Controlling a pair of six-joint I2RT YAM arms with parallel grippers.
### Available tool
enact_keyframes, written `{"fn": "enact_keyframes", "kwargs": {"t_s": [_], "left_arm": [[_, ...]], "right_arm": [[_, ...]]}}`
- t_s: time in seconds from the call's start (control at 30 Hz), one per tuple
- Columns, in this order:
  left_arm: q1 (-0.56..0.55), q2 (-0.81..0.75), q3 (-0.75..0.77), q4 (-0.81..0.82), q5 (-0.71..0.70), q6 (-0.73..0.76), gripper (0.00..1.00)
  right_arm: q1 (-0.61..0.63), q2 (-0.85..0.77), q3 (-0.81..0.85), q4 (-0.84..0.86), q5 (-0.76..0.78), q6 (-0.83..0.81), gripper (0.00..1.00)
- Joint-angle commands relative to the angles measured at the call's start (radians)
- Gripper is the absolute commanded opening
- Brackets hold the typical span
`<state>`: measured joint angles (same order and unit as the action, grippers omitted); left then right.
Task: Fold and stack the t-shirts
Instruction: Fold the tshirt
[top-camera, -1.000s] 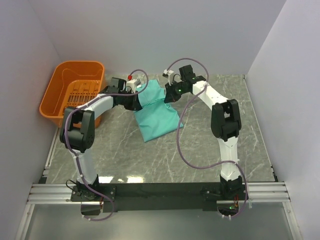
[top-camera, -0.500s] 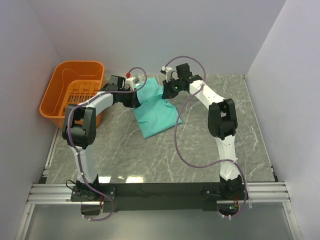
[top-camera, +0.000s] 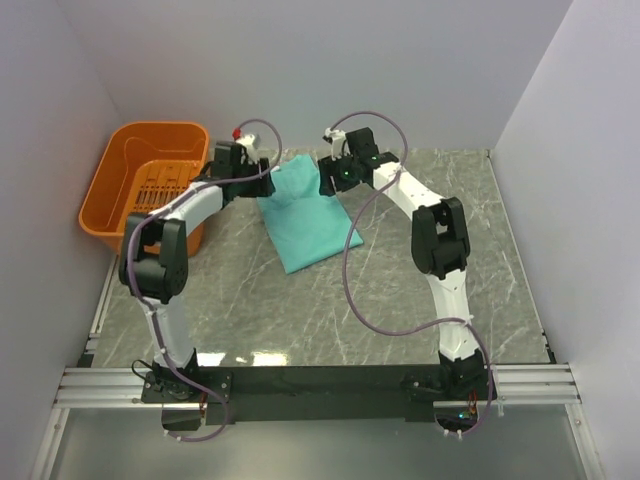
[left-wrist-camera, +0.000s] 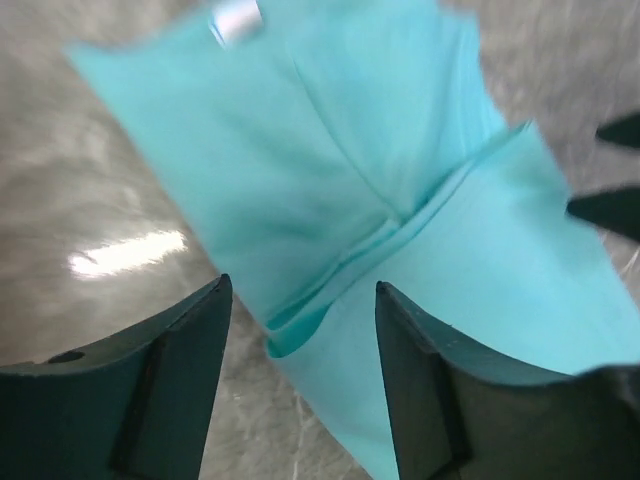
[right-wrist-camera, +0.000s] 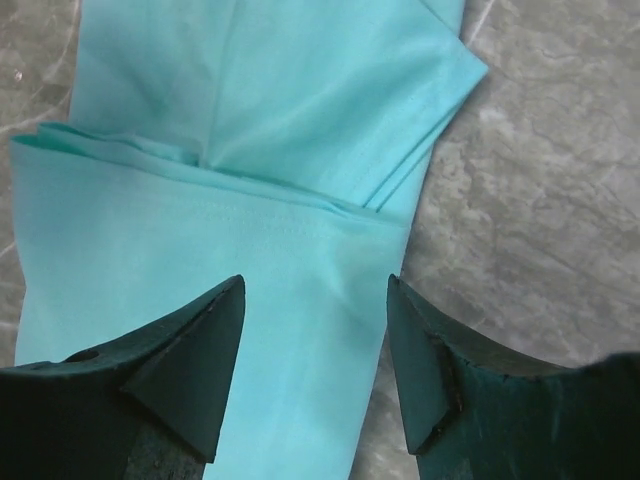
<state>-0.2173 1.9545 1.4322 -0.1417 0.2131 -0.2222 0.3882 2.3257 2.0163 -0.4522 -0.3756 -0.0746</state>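
Observation:
The teal t-shirt (top-camera: 305, 222) lies folded on the marble table, its far end doubled over. My left gripper (top-camera: 263, 181) hovers at the shirt's far left edge and stands open, with nothing between its fingers. In the left wrist view the t-shirt (left-wrist-camera: 400, 150) shows a fold seam under the left gripper (left-wrist-camera: 302, 283). My right gripper (top-camera: 329, 181) hovers open over the far right edge. The right wrist view has the t-shirt (right-wrist-camera: 250, 120) lying layered beneath the right gripper (right-wrist-camera: 316, 280), apart from the fingers.
An orange slotted basket (top-camera: 104, 178) stands at the far left, against the left wall. Grey walls close the table at the back and both sides. Purple cables loop from both arms over the table.
Both grippers have moved toward the back of the table with the shirt's edge, then opened and let the cloth go. The shirt now lies folded.

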Motion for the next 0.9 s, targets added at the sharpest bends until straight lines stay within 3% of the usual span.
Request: {"fn": "enact_keyframes", "kwargs": {"t_s": [0.0, 0.17, 0.4, 0.47, 0.57, 0.6, 0.7, 0.87], "left_arm": [[-0.016, -0.183, 0.007, 0.134, -0.135, -0.022, 0.65], [-0.080, -0.353, -0.078, 0.051, -0.138, 0.009, 0.66], [-0.229, -0.594, -0.453, -0.002, -0.147, -0.152, 0.65], [-0.321, -0.657, -0.509, -0.006, -0.210, -0.170, 0.65], [-0.439, -0.724, -0.585, 0.002, -0.306, -0.146, 0.66], [-0.483, -0.738, -0.622, 0.017, -0.316, -0.114, 0.67], [-0.545, -0.787, -0.689, 0.102, -0.391, 0.056, 0.67], [-0.550, -0.798, -0.773, 0.244, -0.437, 0.432, 0.77]], "right_arm": [[-0.011, -0.158, -0.056, 0.070, 0.017, 0.010, 0.66], [-0.058, -0.264, -0.191, -0.094, -0.288, -0.224, 0.66], [-0.132, -0.334, -0.442, -0.123, -0.347, -0.266, 0.66], [-0.132, -0.385, -0.504, -0.175, -0.382, -0.371, 0.65], [-0.130, -0.511, -0.626, -0.236, -0.445, -0.690, 0.65], [-0.132, -0.543, -0.683, -0.268, -0.439, -0.882, 0.66], [-0.130, -0.675, -0.810, -0.267, -0.401, -1.240, 0.71], [-0.141, -0.735, -0.832, -0.209, -0.358, -1.461, 0.73]]}}
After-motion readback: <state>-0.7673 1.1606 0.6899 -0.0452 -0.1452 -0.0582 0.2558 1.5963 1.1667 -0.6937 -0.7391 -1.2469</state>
